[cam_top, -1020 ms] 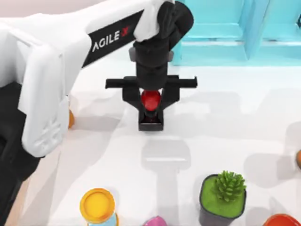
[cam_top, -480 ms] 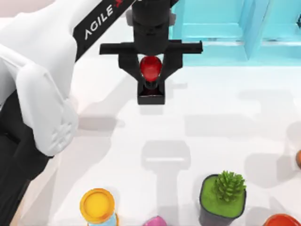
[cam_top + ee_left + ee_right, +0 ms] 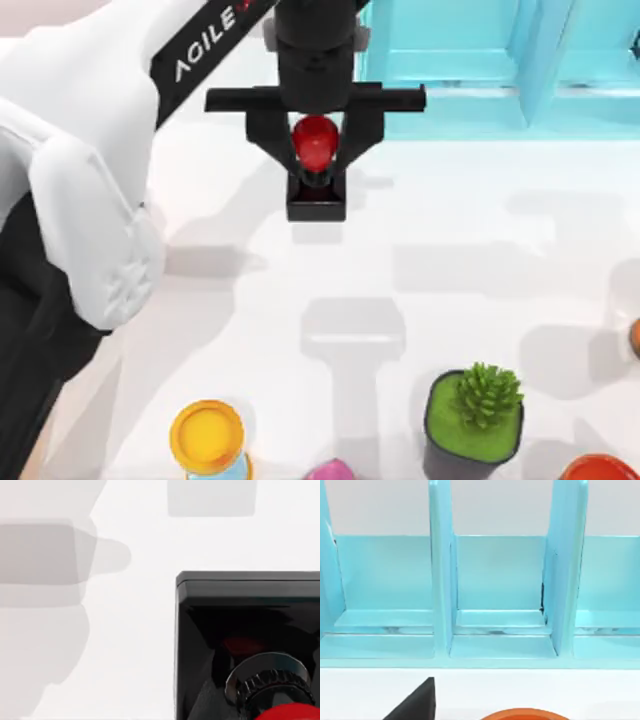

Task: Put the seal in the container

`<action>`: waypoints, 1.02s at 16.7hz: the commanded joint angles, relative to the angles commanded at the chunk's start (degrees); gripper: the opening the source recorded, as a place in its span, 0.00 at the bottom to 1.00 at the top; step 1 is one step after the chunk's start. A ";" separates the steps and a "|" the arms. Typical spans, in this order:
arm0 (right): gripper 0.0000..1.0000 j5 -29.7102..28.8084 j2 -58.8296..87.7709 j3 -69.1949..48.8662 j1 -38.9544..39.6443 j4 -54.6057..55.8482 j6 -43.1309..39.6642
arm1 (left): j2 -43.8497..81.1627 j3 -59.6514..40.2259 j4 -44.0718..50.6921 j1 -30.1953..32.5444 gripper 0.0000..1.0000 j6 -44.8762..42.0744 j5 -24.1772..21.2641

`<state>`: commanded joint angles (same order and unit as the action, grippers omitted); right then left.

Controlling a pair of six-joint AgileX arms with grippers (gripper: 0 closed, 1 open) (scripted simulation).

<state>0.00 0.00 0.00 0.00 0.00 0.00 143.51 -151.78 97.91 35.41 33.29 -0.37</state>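
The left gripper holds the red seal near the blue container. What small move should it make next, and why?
Probably carry it a little further toward the container at the table's far edge. In the top view the left gripper is shut on the seal, which hangs over bare table just off the container's near left corner, so releasing now would likely drop it outside the compartments.

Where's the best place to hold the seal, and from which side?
By the red knob of the seal, from above: it stands upright, its black square base hanging low, and the left gripper already has its jaws on either side of the knob.
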 joint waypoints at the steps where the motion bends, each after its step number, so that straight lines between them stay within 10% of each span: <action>1: 1.00 0.00 0.00 0.00 0.00 0.00 0.00 | -1.24 1.17 -0.29 -0.89 0.00 -1.23 0.00; 17: 1.00 0.00 0.00 0.00 0.00 0.00 0.00 | -40.22 52.52 -13.62 -48.28 0.00 -48.56 0.59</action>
<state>0.00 0.00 0.00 0.00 0.00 0.00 103.29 -99.27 84.28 -12.87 -15.27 0.22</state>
